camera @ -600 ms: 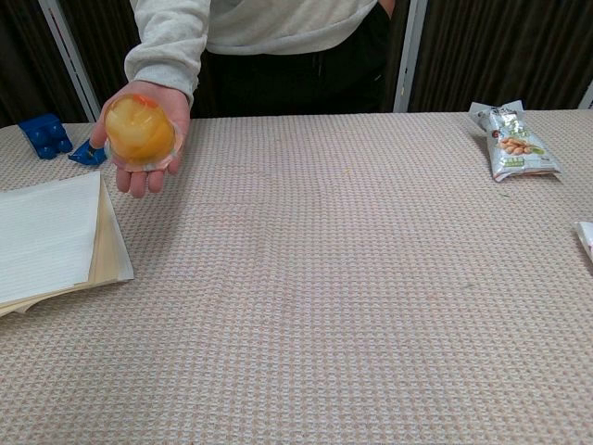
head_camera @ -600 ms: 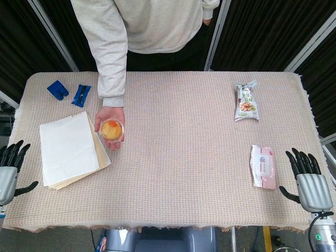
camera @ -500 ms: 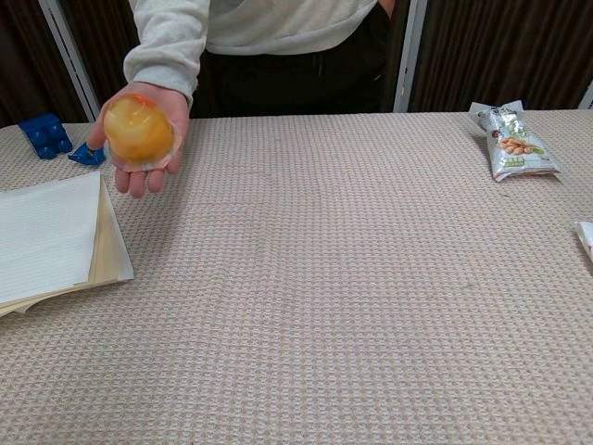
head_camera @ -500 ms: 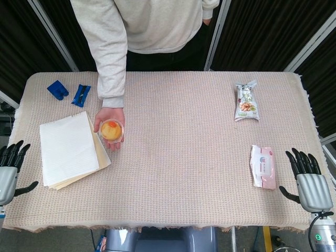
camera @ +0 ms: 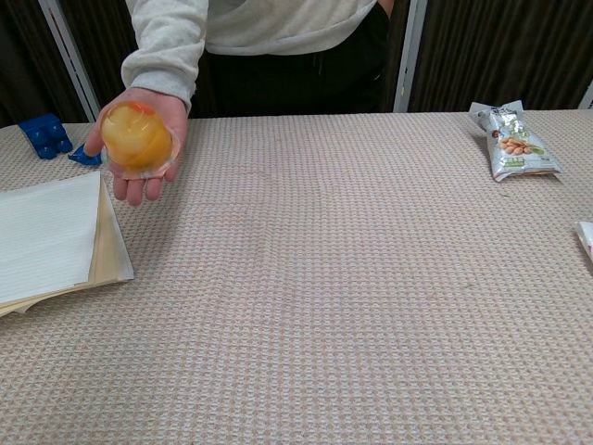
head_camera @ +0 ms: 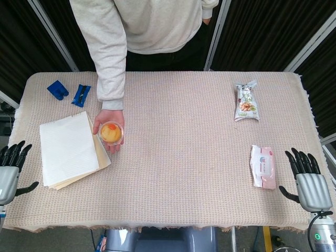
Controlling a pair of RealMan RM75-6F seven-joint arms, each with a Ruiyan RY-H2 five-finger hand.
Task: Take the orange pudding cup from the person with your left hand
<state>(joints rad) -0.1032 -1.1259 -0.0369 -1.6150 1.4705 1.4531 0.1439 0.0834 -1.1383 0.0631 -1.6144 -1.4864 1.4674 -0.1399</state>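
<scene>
Since the earlier frames the person's hand (head_camera: 109, 127) has drifted slightly toward the stack of paper, carrying the orange pudding cup (head_camera: 111, 133) with it; both robot hands have stayed where they were. That cup lies in the person's upturned palm, held above the counter (head_camera: 178, 157) beside the right edge of the white paper stack (head_camera: 70, 149); in the chest view the cup (camera: 136, 137) shows as a clear tub of orange-yellow pudding raised toward the camera.

At the near left corner of the counter, well apart from the cup, the left hand (head_camera: 10, 170) is released, its fingers spread and nothing in them. At the near right corner the right hand (head_camera: 307, 181) is released too, fingers apart and empty.

A blue block and a small blue packet lie at the far left, behind the paper. On the right side, a snack packet (head_camera: 247, 102) lies near the far edge, and a pink wipes pack (head_camera: 263, 166) sits near the right hand.
</scene>
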